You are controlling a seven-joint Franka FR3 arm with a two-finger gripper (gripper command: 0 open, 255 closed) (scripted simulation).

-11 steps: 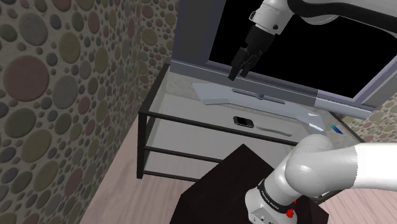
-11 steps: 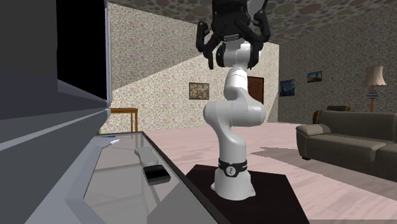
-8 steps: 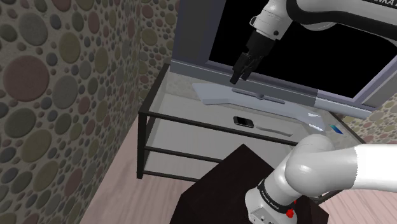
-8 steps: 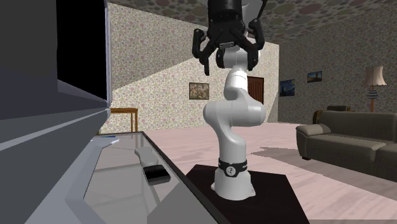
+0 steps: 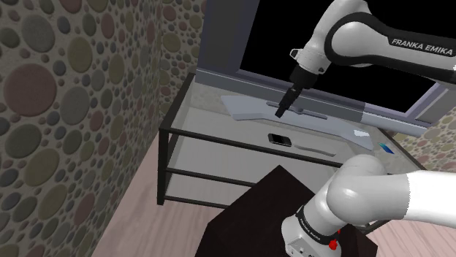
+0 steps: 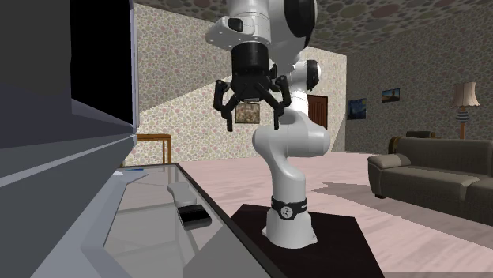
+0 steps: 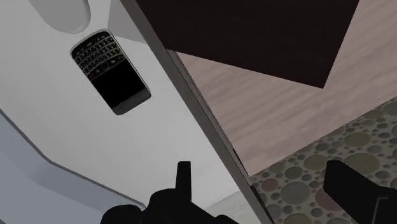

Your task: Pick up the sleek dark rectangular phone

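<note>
Phone lies untouched on the table as the gripper, fingers spread and empty, has dropped lower, still well above it.

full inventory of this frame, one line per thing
dark rectangular phone with keypad: 1, black, flat on the table near its front edge.
pale oblong object: 1, light grey, on the table beside the phone.
small blue item: 1, blue, on the table's end at the shoulder view's right.
glass-topped dark-framed table: 1, under the screen.
grey-framed black screen: 1, standing on the table.
dark sofa: 1, brown-grey, across the room.
shaded lamp: 1, by the sofa.
framed wall pictures: 3, far walls.
dark box stand: 1, beside the table.
white arm: 1, on the stand.
black two-finger claw: 1, open, above the table, clear of the phone.
</note>
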